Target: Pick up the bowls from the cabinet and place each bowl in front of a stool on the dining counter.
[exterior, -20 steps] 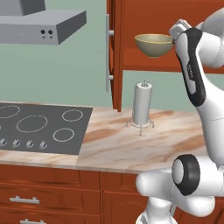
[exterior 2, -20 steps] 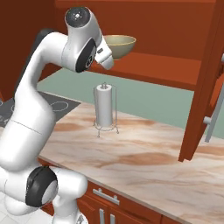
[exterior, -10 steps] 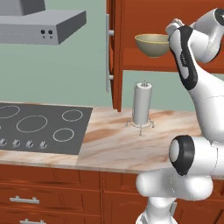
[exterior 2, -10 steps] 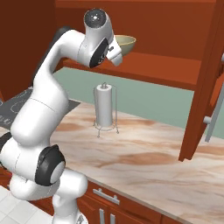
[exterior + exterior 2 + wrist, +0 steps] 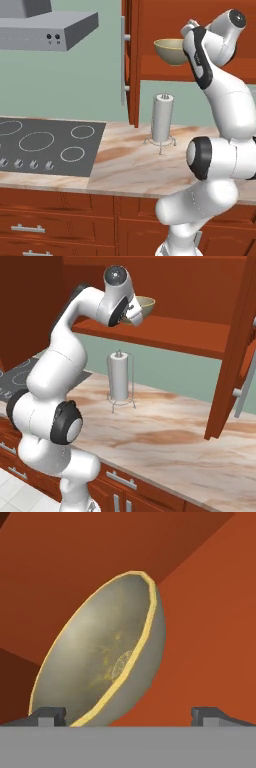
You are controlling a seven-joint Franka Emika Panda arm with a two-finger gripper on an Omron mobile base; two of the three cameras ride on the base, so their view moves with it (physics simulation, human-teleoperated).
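Sitting on the shelf of the open cabinet (image 5: 190, 336), above the paper towel holder (image 5: 162, 120), the olive bowl (image 5: 107, 659) looks light, stiff and smooth, so it can probably slip. The gripper (image 5: 129, 714) is just in front of it with its fingers wide apart, holding nothing. The thin yellow rim seems the best place to pinch.
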